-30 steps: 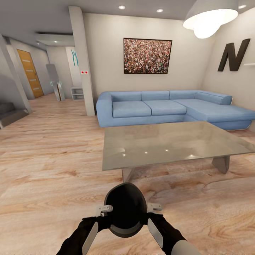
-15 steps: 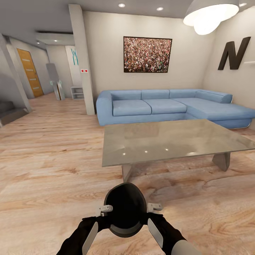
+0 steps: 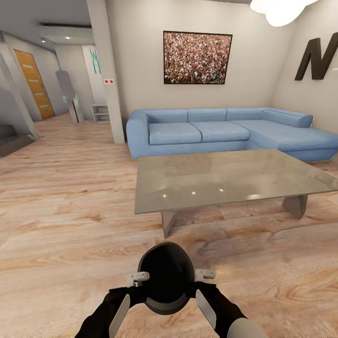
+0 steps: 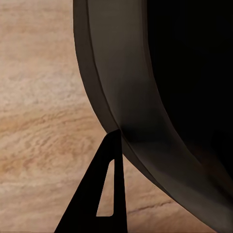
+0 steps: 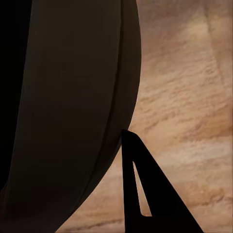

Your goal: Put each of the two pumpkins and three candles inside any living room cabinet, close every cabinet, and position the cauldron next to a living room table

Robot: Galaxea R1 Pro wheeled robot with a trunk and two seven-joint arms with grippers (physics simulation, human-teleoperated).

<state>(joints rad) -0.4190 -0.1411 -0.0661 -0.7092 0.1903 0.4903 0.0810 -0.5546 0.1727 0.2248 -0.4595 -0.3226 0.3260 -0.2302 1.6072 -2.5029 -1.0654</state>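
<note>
Down at the near edge of the head view, both arms are holding the cauldron (image 3: 165,277) up in front of the trunk, its dark mouth facing the camera. The left gripper (image 3: 137,280) is pinching the rim on one side, the right gripper (image 3: 201,278) is gripping the opposite side. In the left wrist view one dark finger (image 4: 104,194) is lying against the cauldron's outer wall (image 4: 141,97); the right wrist view is showing the same, a finger (image 5: 141,194) tight to the wall (image 5: 73,107). The inner fingers are hidden inside the pot, and the cauldron's underside is cut off behind the arms.

Bare wood floor (image 3: 61,225) is lying open just ahead and widely to the left. Straight beyond the cauldron, near but apart from it, the table (image 3: 225,180) is presenting its near edge, the glass top reflecting lights, and its left corner is sitting slightly left of the cauldron. A blue sofa (image 3: 220,134) is standing behind the table against the far wall, under a picture (image 3: 197,57). Far left, a corridor is running past a pillar (image 3: 109,70) to an orange door (image 3: 34,84); the small things there are too dim to name.
</note>
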